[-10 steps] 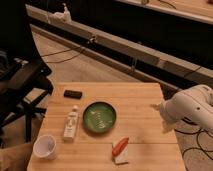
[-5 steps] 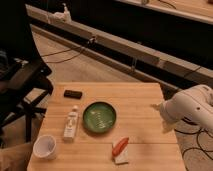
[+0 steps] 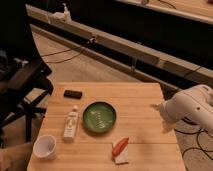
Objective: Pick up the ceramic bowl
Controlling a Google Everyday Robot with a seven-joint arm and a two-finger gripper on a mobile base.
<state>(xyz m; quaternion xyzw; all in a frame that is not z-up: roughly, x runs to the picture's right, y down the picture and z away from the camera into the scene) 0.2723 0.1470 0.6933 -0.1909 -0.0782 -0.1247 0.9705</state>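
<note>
Gripper [image 3: 162,118]: at the table's [image 3: 140,100] right edge, above the wood; it is spread open.
Bowl [image 3: 99,116]: flat on the table, well to the gripper's left and lower.
Between them: bare wood.
Axis: round, so any rim side should serve.
Nearest rim: the one facing the gripper.
Beyond the bowl: bottle [image 3: 71,122], just beside its far rim.

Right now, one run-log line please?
ceramic bowl: upright on table | gripper: at table's right edge, apart from bowl | pick: not yet done
</note>
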